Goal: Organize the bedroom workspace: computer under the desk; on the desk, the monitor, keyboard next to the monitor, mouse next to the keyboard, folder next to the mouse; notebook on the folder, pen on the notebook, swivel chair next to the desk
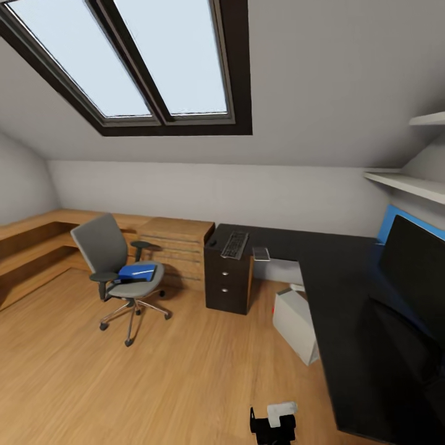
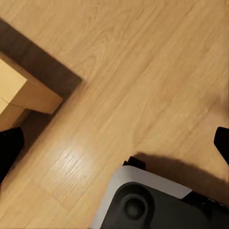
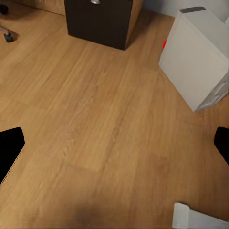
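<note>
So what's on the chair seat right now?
A blue folder lies on the chair seat, slightly tilted toward the backrest. Whether anything sits beneath it can't be seen; the folder covers that spot.

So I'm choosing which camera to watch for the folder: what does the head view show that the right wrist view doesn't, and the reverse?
Head view: the swivel chair with the blue folder on its seat, the keyboard on the desk, and the monitor. Right wrist view: the open right gripper over bare floor. Both: the computer on the floor by the dark drawers.
</note>
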